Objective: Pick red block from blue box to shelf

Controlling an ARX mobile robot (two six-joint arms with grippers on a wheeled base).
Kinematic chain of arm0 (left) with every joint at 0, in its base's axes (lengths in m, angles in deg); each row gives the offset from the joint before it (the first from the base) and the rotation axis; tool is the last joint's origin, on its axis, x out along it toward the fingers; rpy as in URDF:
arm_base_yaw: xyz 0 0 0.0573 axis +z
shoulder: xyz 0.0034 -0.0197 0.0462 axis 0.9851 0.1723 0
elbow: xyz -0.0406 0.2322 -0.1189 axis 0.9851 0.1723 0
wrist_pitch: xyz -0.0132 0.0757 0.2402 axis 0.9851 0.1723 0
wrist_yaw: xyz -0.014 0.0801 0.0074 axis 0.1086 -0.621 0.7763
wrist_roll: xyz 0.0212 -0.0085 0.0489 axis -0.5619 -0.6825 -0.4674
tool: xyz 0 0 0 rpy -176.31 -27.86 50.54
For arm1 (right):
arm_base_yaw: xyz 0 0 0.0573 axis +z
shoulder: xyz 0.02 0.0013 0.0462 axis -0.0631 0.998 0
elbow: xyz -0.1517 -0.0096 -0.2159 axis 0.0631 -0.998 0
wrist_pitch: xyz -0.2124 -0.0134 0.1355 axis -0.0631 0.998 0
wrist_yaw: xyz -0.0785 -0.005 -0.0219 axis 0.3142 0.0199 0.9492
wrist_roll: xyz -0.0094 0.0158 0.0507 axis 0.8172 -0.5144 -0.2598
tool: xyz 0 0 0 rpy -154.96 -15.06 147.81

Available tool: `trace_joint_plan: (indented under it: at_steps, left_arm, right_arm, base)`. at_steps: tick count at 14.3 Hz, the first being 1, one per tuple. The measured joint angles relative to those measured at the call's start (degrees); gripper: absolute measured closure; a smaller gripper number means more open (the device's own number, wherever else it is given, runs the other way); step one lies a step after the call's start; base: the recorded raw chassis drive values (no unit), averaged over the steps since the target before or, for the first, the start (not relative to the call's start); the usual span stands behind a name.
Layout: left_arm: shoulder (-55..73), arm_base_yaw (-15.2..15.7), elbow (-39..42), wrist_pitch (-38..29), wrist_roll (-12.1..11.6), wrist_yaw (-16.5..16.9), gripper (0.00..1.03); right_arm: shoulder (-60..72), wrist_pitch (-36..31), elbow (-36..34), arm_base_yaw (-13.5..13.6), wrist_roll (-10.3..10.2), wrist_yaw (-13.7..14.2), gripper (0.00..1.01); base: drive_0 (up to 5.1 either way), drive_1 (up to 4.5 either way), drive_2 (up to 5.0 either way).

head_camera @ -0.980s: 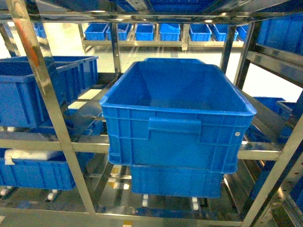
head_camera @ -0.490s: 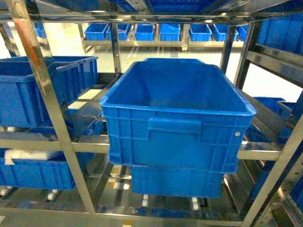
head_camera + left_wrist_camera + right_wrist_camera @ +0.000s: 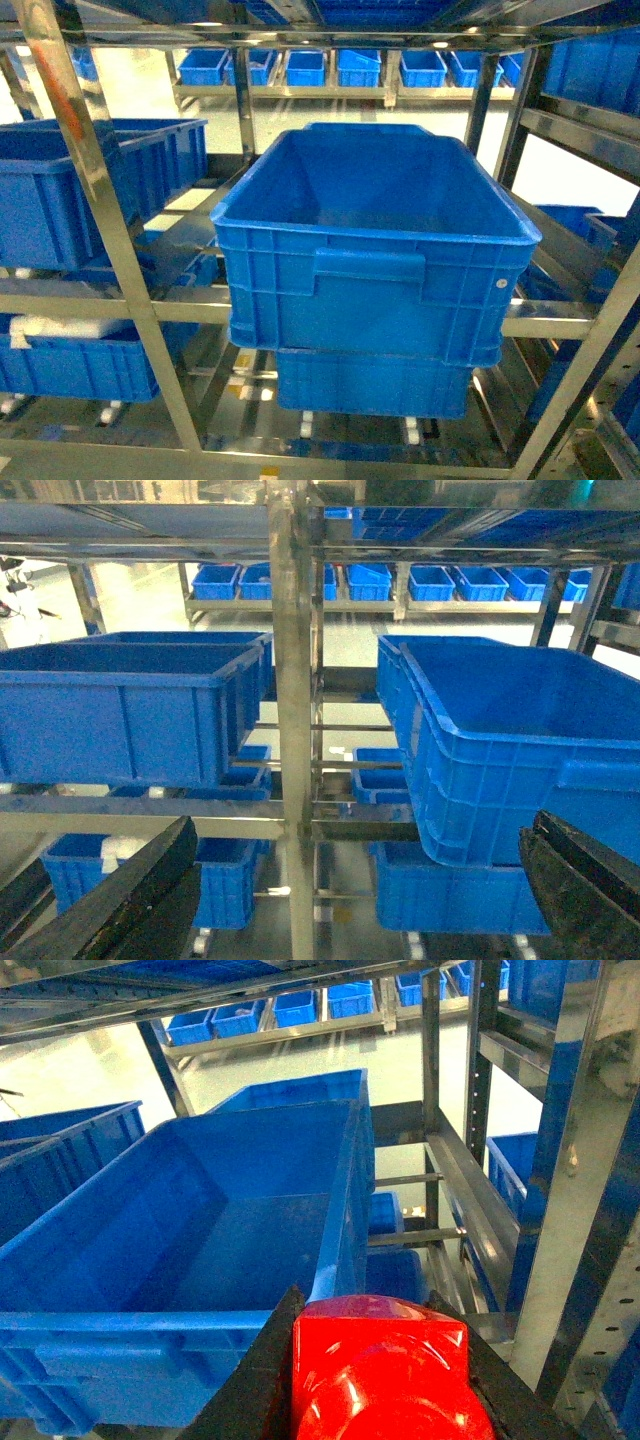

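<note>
Right pincer (image 3: 375, 1400): clamped on the red block (image 3: 385, 1375), black fingers (image 3: 250, 1385) at both sides.
Left pincer (image 3: 360, 880): fingers spread wide, nothing between.
Ahead of right pincer: blue crate (image 3: 190, 1250) on the shelf (image 3: 570, 1190).

We stand in a storeroom or warehouse: steel shelf (image 3: 110, 240) racks hold ribbed blue crates (image 3: 375, 250), more rows behind them.

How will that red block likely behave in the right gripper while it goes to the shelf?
The red block looks like rigid, glossy plastic, so it probably won't deform but could slip. It seems small and light. The right gripper flanks both sides, likely steadying it.
</note>
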Motion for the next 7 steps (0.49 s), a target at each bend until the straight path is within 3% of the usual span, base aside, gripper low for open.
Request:
trace_joint_plan:
  at_steps: [7]
  left_arm:
    - [0.00, 0.00, 0.00, 0.00, 0.00, 0.00, 0.05]
  right_arm:
    - [0.00, 0.00, 0.00, -0.02, 0.00, 0.00, 0.74]
  base:
    - [0.0, 0.00, 0.0]
